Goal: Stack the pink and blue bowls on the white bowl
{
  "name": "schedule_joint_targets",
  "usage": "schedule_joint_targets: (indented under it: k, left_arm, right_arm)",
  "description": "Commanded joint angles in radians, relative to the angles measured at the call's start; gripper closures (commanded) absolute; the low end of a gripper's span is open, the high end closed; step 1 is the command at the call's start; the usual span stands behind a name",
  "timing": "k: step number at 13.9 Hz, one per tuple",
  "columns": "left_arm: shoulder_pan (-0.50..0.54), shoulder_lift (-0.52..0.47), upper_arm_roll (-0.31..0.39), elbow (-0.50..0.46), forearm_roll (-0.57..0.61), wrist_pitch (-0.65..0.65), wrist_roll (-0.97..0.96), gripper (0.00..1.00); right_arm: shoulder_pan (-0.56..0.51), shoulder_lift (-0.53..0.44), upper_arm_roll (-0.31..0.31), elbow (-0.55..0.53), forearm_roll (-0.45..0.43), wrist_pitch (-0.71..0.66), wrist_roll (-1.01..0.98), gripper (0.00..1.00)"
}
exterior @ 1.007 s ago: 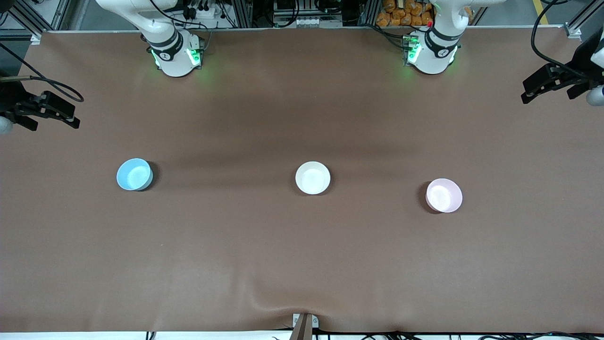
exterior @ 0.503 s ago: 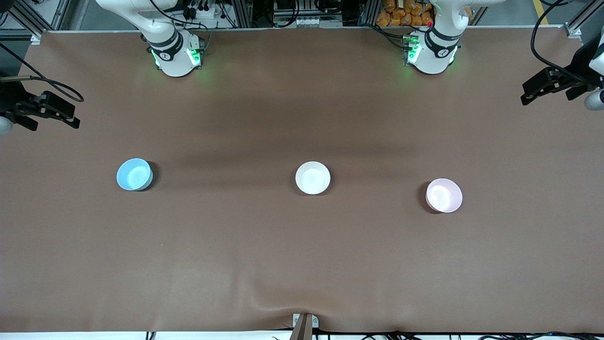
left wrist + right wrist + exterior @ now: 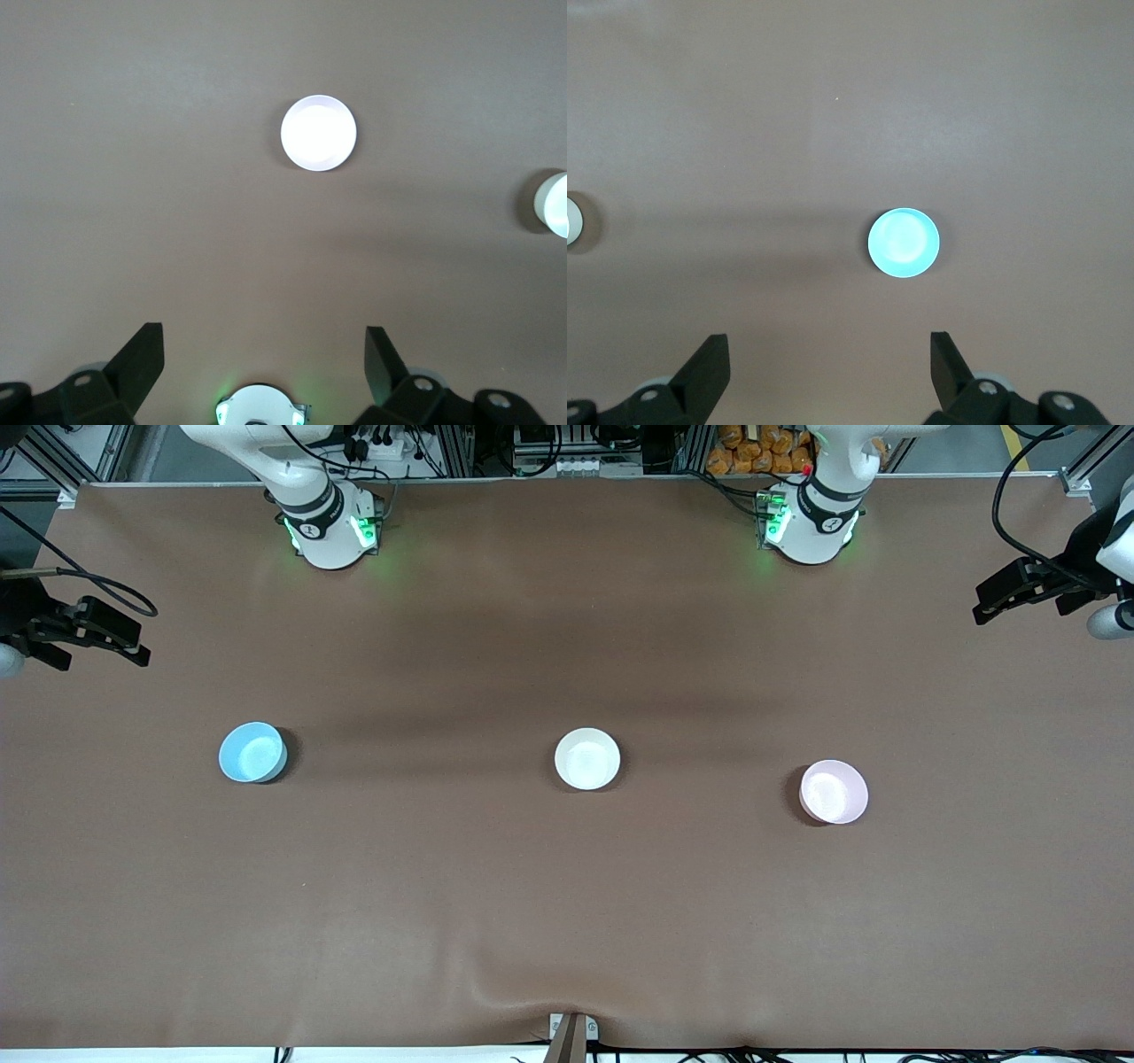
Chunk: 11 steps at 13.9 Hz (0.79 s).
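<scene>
The left gripper and right gripper, both spread empty, hang high above the brown table ends, well apart from the pink bowl, blue bowl and middle white bowl.

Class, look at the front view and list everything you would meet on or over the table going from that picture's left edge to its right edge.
right gripper with jaws open, over the table's edge → blue bowl → white bowl → pink bowl → left gripper with jaws open, over the table's other edge.
</scene>
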Motion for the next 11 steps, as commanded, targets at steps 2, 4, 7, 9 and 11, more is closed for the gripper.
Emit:
schedule_joint_targets:
  k: [2, 4, 7, 9, 11]
  left_arm:
    - [0.024, -0.009, -0.001, -0.016, -0.034, -0.008, 0.027, 0.00]
    - [0.026, -0.006, -0.001, -0.036, -0.034, 0.004, 0.031, 0.00]
    - [0.024, -0.001, -0.001, -0.077, -0.033, 0.058, 0.034, 0.00]
    - [0.023, -0.001, -0.004, -0.119, -0.031, 0.114, 0.034, 0.00]
    - [0.023, -0.001, -0.004, -0.177, -0.028, 0.191, 0.034, 0.00]
  right_arm:
    - [-0.022, 0.008, 0.013, 0.017, 0.018, -0.012, 0.010, 0.00]
    - [-0.022, 0.008, 0.013, 0.017, 0.016, -0.012, 0.010, 0.00]
    - [-0.023, 0.008, 0.013, 0.017, 0.018, -0.010, 0.009, 0.00]
    - [-0.023, 0.008, 0.013, 0.017, 0.016, -0.010, 0.009, 0.00]
    - [-0.023, 0.008, 0.013, 0.017, 0.018, -0.009, 0.009, 0.00]
